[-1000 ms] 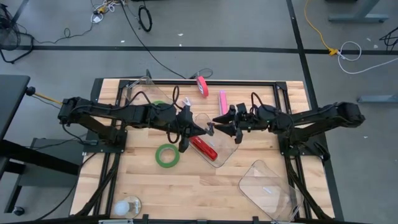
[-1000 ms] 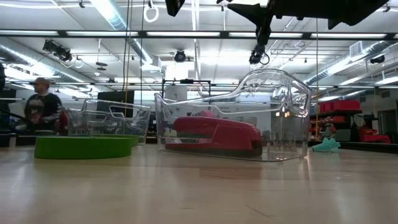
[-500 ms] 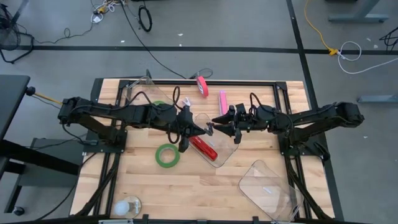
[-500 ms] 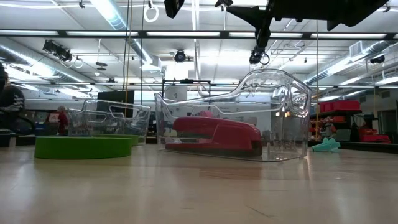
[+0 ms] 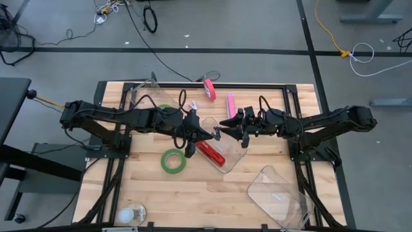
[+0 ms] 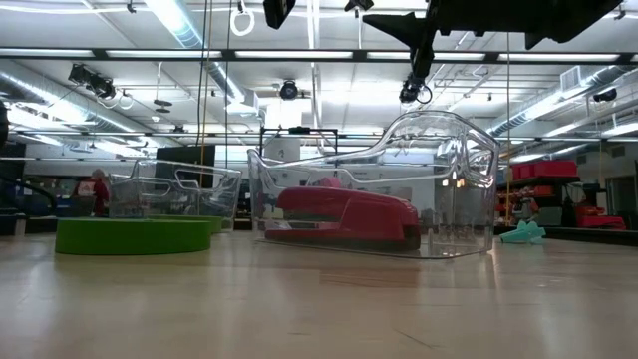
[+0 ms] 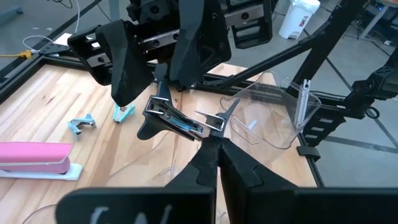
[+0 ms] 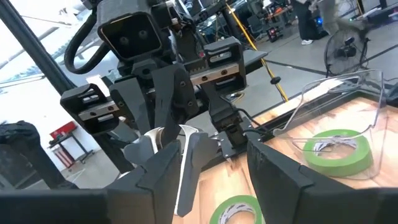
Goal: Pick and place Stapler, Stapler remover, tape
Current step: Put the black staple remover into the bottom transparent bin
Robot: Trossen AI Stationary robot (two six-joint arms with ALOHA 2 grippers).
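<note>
A black and chrome stapler remover [image 7: 169,117] hangs in the air over a clear container [image 5: 222,145] that holds a red stapler [image 5: 211,153]. It is also seen in the low view [image 6: 414,92], above the container. My left gripper [image 7: 214,132] and my right gripper [image 8: 211,158] meet at it from opposite sides, only the left one shut on it. A green tape roll [image 5: 173,160] lies flat on the table near the container's left side. My left gripper pinches a thin chrome prong [image 7: 214,121] at one end of the stapler remover between its two shut fingertips, coming from the table's left and slanting slightly down. The remover is lifted clear. My right gripper is part open just short of the remover, coming level from the table's right. The remover's black grip [image 7: 146,127] hangs below the fingers.
A pink stapler [image 5: 230,105] and a red tape roll [image 5: 210,88] lie at the far side. A second clear container [image 5: 151,103] at far left holds green tape [image 8: 336,149]. Another clear container [image 5: 277,192] sits near right. Small teal removers [image 7: 81,123] lie on the table.
</note>
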